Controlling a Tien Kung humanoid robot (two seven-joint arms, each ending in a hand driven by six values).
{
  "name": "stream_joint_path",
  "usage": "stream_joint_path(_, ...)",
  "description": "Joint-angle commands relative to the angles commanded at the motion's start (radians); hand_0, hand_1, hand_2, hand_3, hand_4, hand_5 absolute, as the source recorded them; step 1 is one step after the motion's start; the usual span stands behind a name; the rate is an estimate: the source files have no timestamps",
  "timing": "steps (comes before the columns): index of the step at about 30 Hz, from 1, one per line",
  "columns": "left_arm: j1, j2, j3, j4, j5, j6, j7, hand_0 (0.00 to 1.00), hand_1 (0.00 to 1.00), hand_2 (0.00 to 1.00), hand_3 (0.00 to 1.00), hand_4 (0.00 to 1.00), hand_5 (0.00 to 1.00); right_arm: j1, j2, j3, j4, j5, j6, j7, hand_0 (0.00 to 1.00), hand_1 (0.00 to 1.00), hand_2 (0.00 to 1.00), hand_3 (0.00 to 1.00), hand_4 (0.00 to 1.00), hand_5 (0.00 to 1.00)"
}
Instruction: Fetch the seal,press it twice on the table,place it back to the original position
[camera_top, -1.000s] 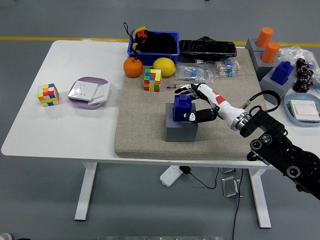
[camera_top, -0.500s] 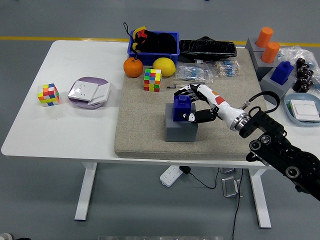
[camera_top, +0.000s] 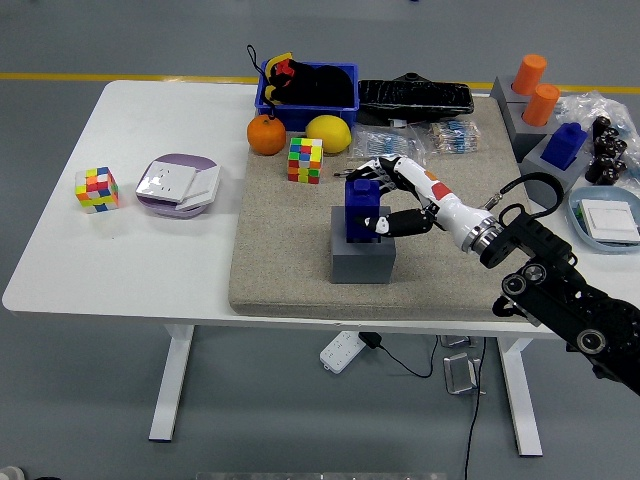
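Right hand (camera_top: 392, 200) clamped around the blue seal (camera_top: 362, 211), drawing it up from its grey base (camera_top: 362, 261) for stamping on the mat (camera_top: 290, 250).

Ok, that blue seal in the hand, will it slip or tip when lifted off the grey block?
The blue seal looks rigid and blocky, so it probably won't flex. The right hand wraps it from both sides, so slipping seems unlikely. It stands tall on the grey block, so it may tip if nudged.

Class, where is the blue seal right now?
Head view: the blue seal sits mid-mat on the grey block, gripped by the right hand.
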Motion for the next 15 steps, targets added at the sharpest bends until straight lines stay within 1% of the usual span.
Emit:
stream_joint_path(6, -0.001, 0.0, 0.0, -0.001, -0.001, 0.0, -0.001, 0.791, 0.742, 0.737, 0.761, 0.623, 0.44, 0.002, -0.014, 0.084, 0.052, -0.02, -0.001, -0.001, 0.566, 0.426, 0.455, 0.455, 0.756, 0.002)
stream_joint_path(9, 0.0, 0.001, 0.0, -0.001, -0.001, 0.0, -0.001, 0.791, 0.742, 0.738, 0.761, 0.622, 0.44, -0.002, -0.036, 0.15, 0.075, -0.042, -0.002, -0.004, 0.567, 0.427, 0.454, 0.457, 0.753, 0.002)
stream_joint_path(12, 0.001, 0.002, 0.0, 0.0, 0.0, 0.0, 0.0, 0.791, 0.742, 0.738, 0.761, 0.622, 0.44, -0.016, -0.062, 0.209, 0.075, -0.058, -0.005, -0.004, 0.567, 0.427, 0.454, 0.457, 0.753, 0.002)
stream_joint_path(15, 0.003, 0.003, 0.0, 0.001, 0.0, 0.0, 0.001, 0.791, 0.742, 0.738, 0.761, 0.622, 0.44, -0.043, -0.082, 0.255, 0.055, -0.064, -0.01, 0.001, 0.566, 0.427, 0.452, 0.458, 0.752, 0.002)
